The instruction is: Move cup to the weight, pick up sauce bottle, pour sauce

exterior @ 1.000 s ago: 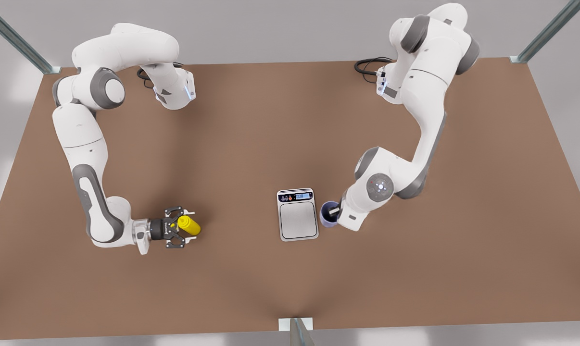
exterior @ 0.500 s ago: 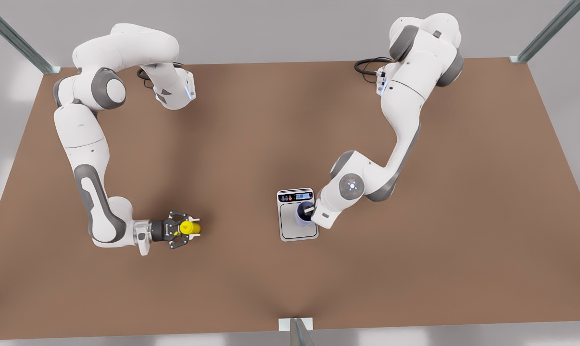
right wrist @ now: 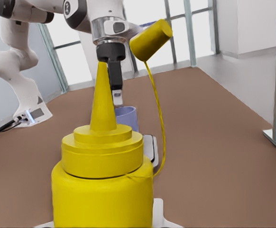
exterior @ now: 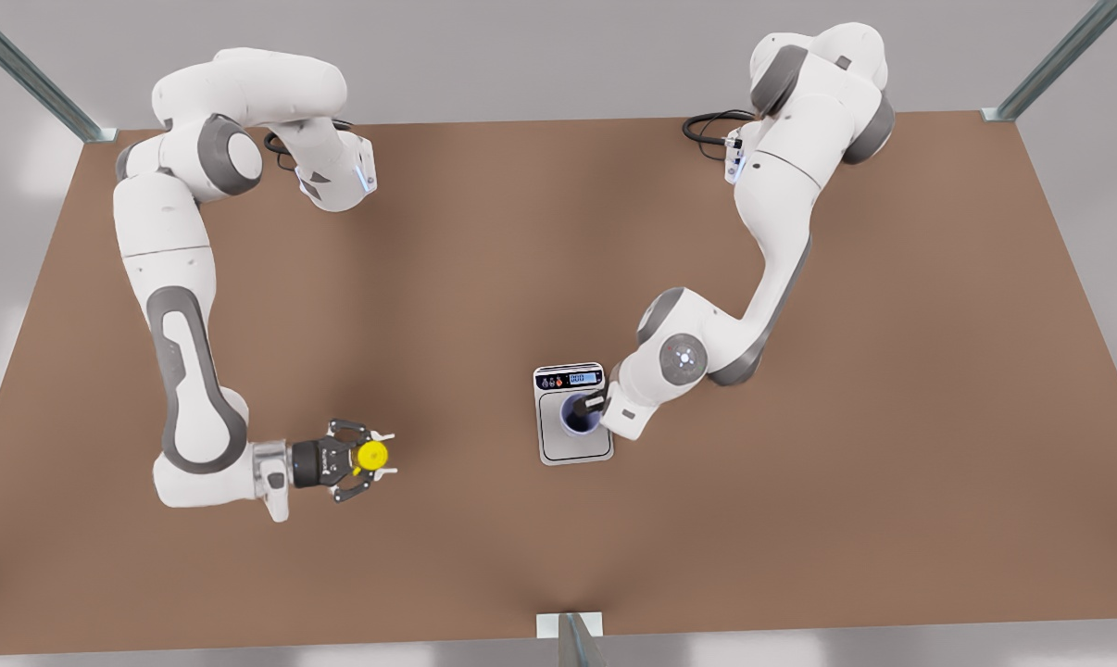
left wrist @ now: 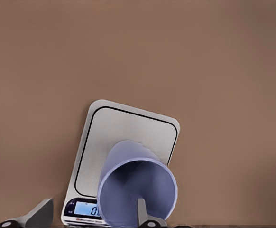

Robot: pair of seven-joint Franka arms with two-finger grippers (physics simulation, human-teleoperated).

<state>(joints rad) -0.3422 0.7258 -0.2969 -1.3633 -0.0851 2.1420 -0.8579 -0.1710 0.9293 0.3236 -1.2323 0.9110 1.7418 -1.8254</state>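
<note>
- We see the left gripper (exterior: 596,405) open at the cup's (exterior: 579,414) rim, over the weight (exterior: 573,450).
- The right gripper (exterior: 377,455) clamps the upright sauce bottle (exterior: 370,454), well apart.

**What surrounds my workspace**

I see a broad brown table (exterior: 484,241) with a plain matte top. Grey metal frame rails (exterior: 31,79) run off diagonally from its far corners, one on the front view's left and one on the front view's right, and a short metal post (exterior: 570,635) stands at the middle of the near edge. A black cable (exterior: 707,125) loops on the tabletop near the far edge. Through the right wrist view I make out tall windows (right wrist: 199,28) behind the table.
</note>
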